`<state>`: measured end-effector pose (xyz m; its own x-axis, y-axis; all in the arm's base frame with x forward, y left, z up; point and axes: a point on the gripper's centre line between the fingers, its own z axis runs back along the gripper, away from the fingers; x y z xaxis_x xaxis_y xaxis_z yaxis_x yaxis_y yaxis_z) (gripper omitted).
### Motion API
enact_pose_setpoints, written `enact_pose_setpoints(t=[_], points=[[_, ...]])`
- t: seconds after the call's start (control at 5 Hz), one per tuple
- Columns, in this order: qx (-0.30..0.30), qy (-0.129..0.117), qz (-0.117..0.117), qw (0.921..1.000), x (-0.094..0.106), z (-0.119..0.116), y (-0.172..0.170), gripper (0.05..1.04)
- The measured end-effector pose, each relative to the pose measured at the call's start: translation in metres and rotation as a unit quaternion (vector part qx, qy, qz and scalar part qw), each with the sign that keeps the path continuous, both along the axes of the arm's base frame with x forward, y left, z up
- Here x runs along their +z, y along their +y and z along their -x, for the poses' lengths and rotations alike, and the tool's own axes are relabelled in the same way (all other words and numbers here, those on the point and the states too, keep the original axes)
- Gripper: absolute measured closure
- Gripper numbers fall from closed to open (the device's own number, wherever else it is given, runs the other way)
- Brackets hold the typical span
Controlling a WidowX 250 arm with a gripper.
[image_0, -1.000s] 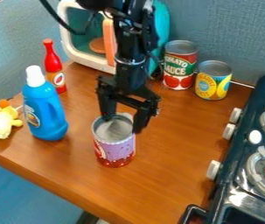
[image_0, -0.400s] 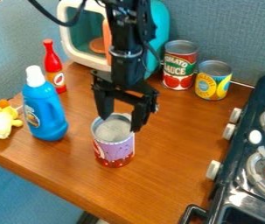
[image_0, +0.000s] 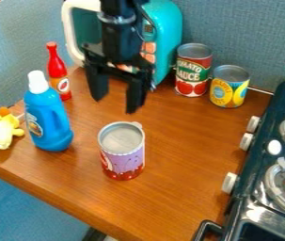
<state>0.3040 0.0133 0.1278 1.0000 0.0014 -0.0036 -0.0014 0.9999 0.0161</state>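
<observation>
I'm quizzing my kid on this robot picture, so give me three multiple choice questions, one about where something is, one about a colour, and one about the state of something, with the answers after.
1. Where is the yellow plush toy?
A. On the stove
B. In the picture, left of the blue bottle
C. Between the two cans at the back

2. What colour is the blue bottle's cap?
A. Red
B. Green
C. White

3. How is the gripper?
A. Open and empty
B. Shut on a can
C. Holding a bottle

Answers:
1. B: the toy lies beside the bottle, near the table's left edge.
2. C: the cap is plain white above the blue body.
3. A: a gap shows between the fingers, and the purple can stands apart from them.
</observation>
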Motion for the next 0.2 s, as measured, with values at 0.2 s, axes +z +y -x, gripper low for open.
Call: enact_pose_setpoints(t=[0.2], points=[[0.004, 0.018, -0.025, 0.9995, 0.0027, 0.0006, 0.0273, 0.083]])
